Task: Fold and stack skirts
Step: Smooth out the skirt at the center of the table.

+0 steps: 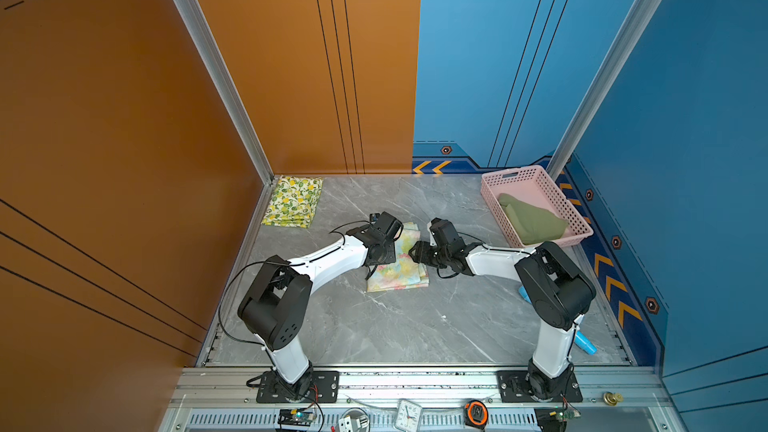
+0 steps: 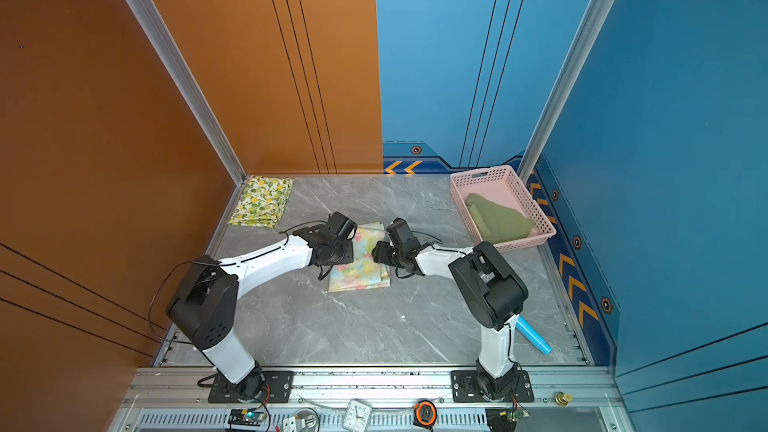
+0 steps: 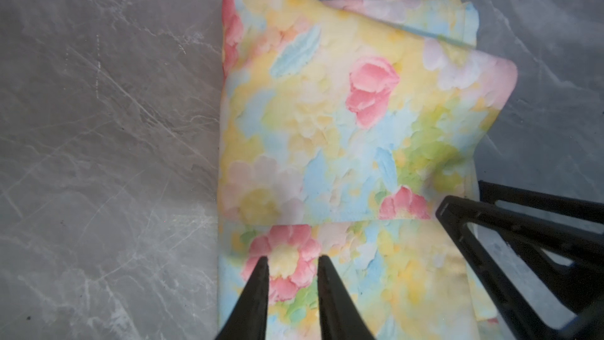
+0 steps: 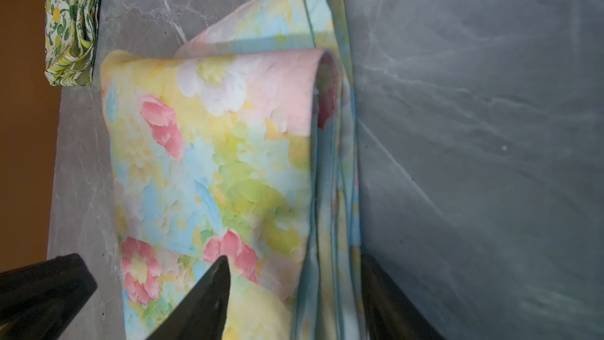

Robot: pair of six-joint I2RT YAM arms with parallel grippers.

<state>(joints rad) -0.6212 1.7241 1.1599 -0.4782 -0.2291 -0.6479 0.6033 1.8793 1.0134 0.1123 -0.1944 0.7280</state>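
Floral skirt [image 1: 399, 276] folded, flat mid-worktop [image 1: 395, 326]. My left claw [image 3: 292, 263] narrow, tips just apart over it. My right claw [image 4: 294, 258] wide, straddling its layered edge. Lemon skirt [image 1: 293, 201] folded in far-left corner; olive skirt [image 1: 536, 220] in pink basket [image 1: 528, 178].

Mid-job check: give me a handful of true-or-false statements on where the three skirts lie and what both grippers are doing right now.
1. The folded white skirt with yellow-green lemon print lies in the far left corner of the grey marble table. True.
2. The plain olive green skirt lies spread out on the table. False: it sits bunched inside the pink perforated plastic basket.
3. The pastel yellow-blue skirt with pink flowers is stacked on the lemon-print skirt. False: it lies apart from it, mid-table.
4. The left gripper and right gripper are both at the pastel skirt. True.
5. The right gripper's fingers are pressed together. False: they stand wide apart, straddling the skirt's layered edge.
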